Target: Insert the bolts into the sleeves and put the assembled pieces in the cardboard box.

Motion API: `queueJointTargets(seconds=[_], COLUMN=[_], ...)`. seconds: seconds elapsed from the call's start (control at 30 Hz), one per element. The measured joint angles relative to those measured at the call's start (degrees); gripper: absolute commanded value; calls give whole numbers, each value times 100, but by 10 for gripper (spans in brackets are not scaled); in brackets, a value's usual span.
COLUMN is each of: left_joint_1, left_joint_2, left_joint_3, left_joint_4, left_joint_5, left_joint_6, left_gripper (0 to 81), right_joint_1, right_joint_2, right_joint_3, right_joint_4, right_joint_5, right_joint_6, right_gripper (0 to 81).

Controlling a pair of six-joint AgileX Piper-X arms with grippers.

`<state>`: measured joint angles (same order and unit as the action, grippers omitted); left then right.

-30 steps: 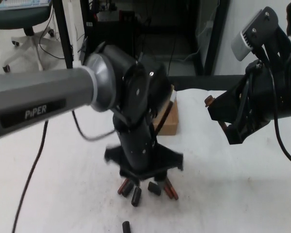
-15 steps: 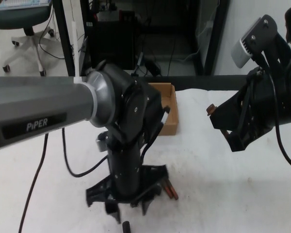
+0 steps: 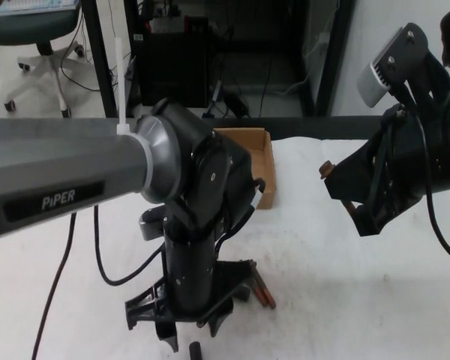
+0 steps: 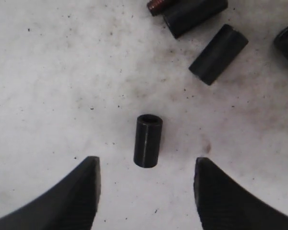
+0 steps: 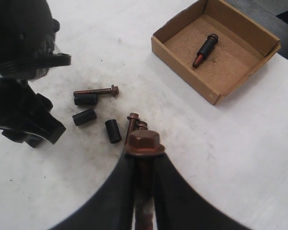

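My left gripper (image 3: pixel 189 332) hangs open, low over the near part of the bench. A lone black sleeve (image 4: pixel 148 140) lies on the white cloth between and just beyond its fingertips (image 4: pixel 81 191), untouched; this sleeve (image 3: pixel 196 349) also peeks out below the arm in the high view. My right gripper (image 5: pixel 144 165) is shut on a copper bolt (image 5: pixel 144 143), held up in the air at the right (image 3: pixel 325 166). The cardboard box (image 5: pixel 182 57) holds one assembled bolt and sleeve (image 5: pixel 205 50).
Three loose black sleeves (image 5: pixel 84 117) and a few copper bolts (image 5: pixel 97 90) lie grouped on the cloth between the box and the left arm. The box (image 3: pixel 264 169) sits at the back centre of the bench. Open cloth lies to the right.
The left arm has swung toward the bench's near edge and come down over the lone sleeve, uncovering the box. The right arm with its bolt has hardly shifted.
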<state>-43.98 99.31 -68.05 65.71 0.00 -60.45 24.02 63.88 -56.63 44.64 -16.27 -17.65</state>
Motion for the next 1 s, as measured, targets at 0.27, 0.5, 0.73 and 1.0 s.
queueJointTargets(seconds=[0.27, 0.5, 0.73, 1.0], left_joint_1=[0, 0, 0, 0], left_joint_2=[0, 0, 0, 0], left_joint_3=[401, 645, 858, 891], left_joint_4=[-513, -806, -1007, -1301], left_joint_5=[307, 544, 534, 533], left_joint_6=[66, 133, 42, 42], left_gripper=[540, 540, 538, 329], right_joint_1=[0, 0, 0, 0], right_joint_2=[0, 0, 0, 0], right_joint_3=[0, 0, 0, 0], right_joint_4=[0, 0, 0, 0], right_joint_5=[0, 0, 0, 0], right_joint_6=[-12, -12, -12, -12], right_gripper=[8, 8, 8, 8])
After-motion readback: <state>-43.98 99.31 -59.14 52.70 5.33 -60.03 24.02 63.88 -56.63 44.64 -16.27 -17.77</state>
